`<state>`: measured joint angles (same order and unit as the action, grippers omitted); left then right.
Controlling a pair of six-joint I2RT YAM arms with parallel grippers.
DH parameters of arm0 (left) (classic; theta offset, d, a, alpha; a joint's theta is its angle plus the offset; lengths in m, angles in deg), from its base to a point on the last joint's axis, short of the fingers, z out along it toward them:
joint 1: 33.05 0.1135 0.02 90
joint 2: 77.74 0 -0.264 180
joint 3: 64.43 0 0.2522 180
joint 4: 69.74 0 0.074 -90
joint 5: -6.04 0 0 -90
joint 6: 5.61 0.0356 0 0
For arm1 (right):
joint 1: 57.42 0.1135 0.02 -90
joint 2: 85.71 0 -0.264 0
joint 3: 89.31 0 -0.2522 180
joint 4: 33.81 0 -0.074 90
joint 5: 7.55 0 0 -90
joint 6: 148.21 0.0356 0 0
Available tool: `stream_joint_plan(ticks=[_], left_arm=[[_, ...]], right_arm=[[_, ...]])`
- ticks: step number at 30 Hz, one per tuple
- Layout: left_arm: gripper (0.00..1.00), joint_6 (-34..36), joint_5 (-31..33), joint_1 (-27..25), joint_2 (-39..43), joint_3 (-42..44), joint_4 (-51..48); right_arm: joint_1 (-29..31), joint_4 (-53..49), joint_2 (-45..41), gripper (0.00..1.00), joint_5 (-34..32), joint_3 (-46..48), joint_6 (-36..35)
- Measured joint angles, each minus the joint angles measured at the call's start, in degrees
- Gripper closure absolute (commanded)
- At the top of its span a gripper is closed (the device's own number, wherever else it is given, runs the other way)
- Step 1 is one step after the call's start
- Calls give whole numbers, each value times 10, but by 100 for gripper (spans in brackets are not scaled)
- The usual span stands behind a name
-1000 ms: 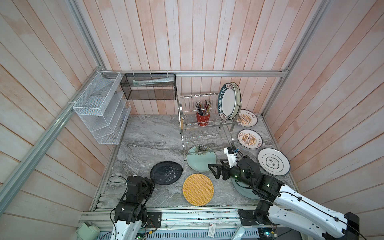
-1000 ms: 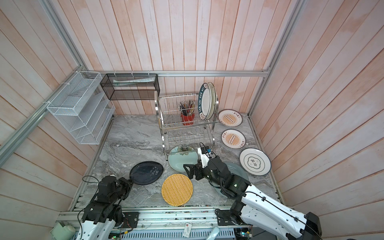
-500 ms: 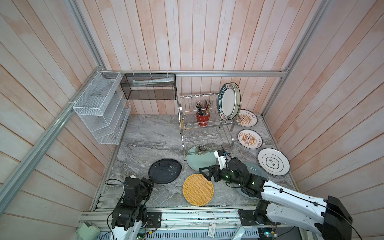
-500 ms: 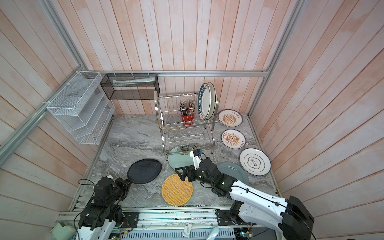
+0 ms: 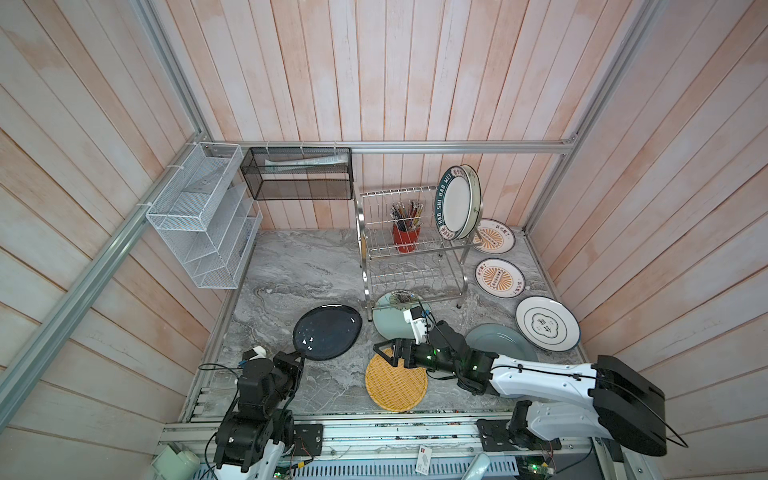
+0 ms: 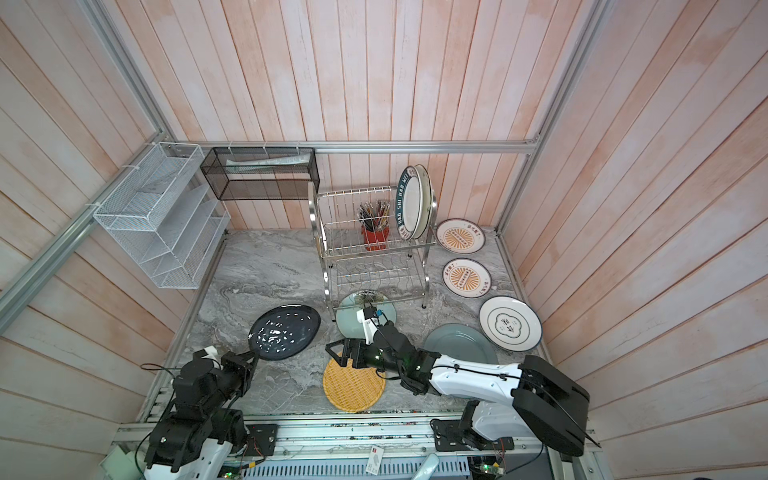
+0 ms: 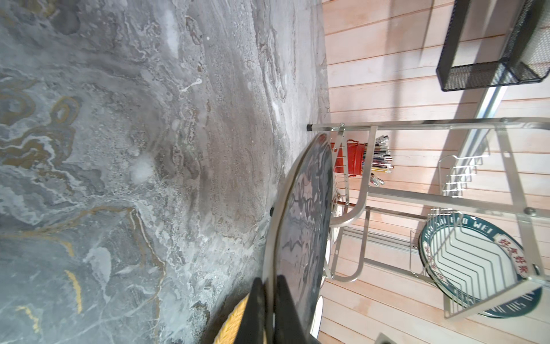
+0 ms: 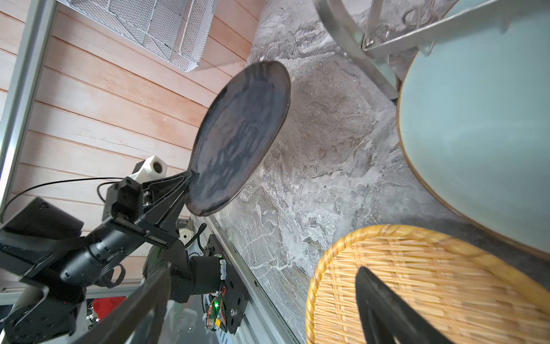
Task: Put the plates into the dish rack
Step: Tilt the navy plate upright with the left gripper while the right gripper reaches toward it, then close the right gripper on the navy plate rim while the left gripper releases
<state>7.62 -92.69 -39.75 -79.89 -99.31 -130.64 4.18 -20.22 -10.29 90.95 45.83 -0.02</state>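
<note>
Marble top (image 5: 299, 266), 1 rack (image 5: 360, 232), 9 plates (image 5: 547, 323), 2 racked

white arm links (image 5: 540, 374), black joints (image 5: 627, 399), thin black cables (image 8: 68, 180).

The dish rack (image 5: 360, 232) stands toward the back of the desk (image 5: 299, 266), right of centre, with a utensil cup (image 5: 405, 238) low down behind it and two plates (image 5: 457, 203) on edge at its upper tier's right end. Along the right wall lie a rear plate (image 5: 494, 237), a middle plate (image 5: 500, 277) and a front plate (image 5: 547, 323). A centre plate (image 5: 388, 318) lies before the rack, its far edge under the lower tier, and a covered plate (image 5: 498, 340) lies right of it, partly under the right arm (image 5: 540, 374). At the front lies a woven plate (image 5: 395, 386) with the right claw (image 5: 381, 355) over its far rim, and left of it the left claw (image 5: 300, 354) holds a tilted plate (image 5: 328, 331) by its near rim, clear of the desk.
</note>
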Motion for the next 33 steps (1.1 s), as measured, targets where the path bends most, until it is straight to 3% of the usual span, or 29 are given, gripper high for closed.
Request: stream_joint_plan(ticks=[13,23,33], left_arm=[[100,-5,-5,0,0,-28,-3],[100,-5,-9,0,0,-44,-5],[100,-11,-8,0,2,-49,-14]], right_arm=[[12,90,190,19,17,-154,74],[12,122,226,58,17,-169,125],[13,142,233,73,21,-181,160]])
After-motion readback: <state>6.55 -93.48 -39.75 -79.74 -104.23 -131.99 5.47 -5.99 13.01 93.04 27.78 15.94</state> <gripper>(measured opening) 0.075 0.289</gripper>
